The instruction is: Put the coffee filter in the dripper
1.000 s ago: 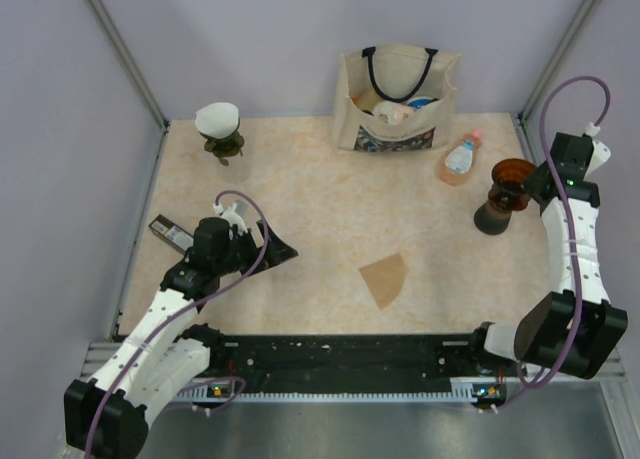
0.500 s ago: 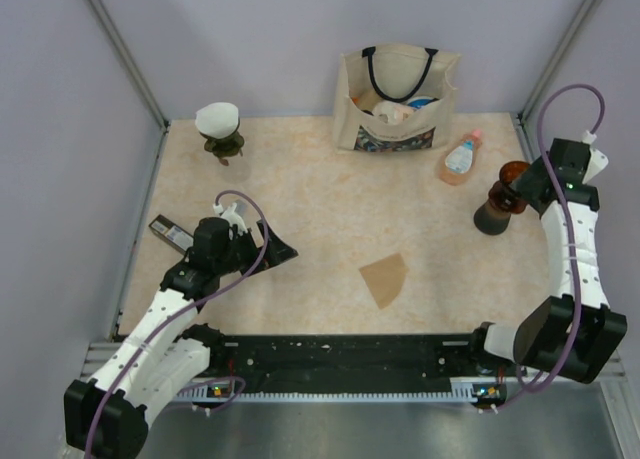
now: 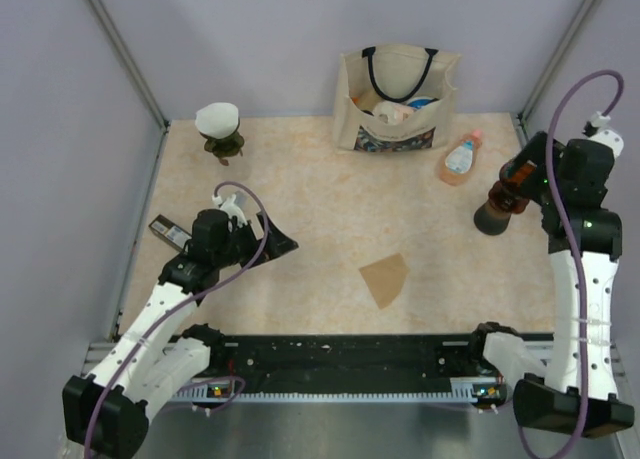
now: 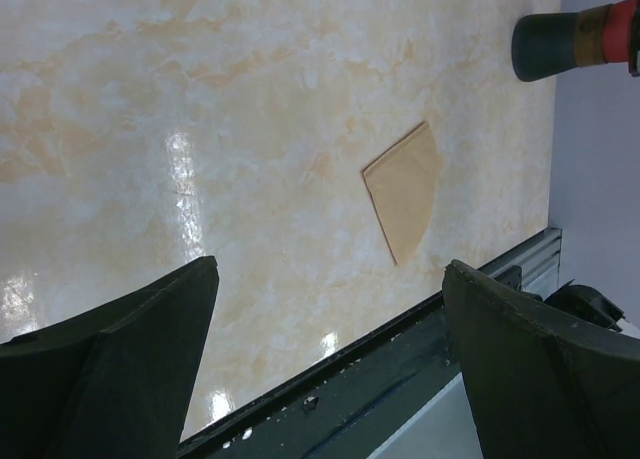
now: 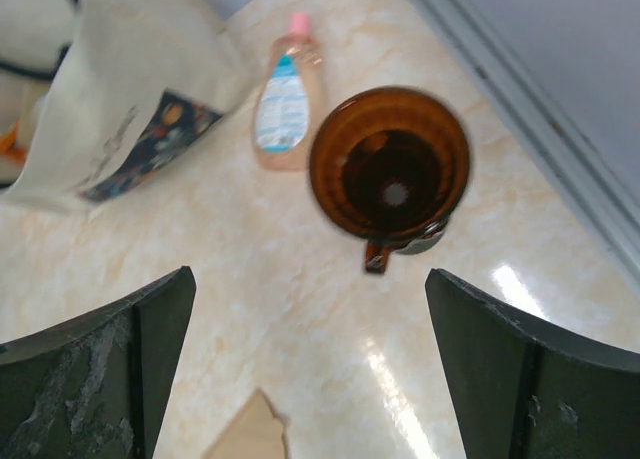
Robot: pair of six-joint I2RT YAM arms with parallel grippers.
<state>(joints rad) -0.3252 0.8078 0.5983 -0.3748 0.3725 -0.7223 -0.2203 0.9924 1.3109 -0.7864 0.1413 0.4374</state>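
Both jaws spread wide, nothing held.
Left jaws hover over the table (image 3: 320, 179); filter (image 3: 385, 279) lies flat mid-table, toward the near edge; dripper (image 3: 497, 207) stands far right, below right jaws. Judgement: pinch one filter edge, lift clear, seat point-down in dripper.

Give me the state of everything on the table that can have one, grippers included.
Brown dripper: upright, empty, no filter inside.
Brown coffee filter: lying flat, nothing touching it.
Far-left dripper: upright, white filter in it.
Tote bag: standing, open at the top, things inside.
Bottle: lying on its side, pink cap on.
Left gripper: open, empty.
Right gripper: open, empty.
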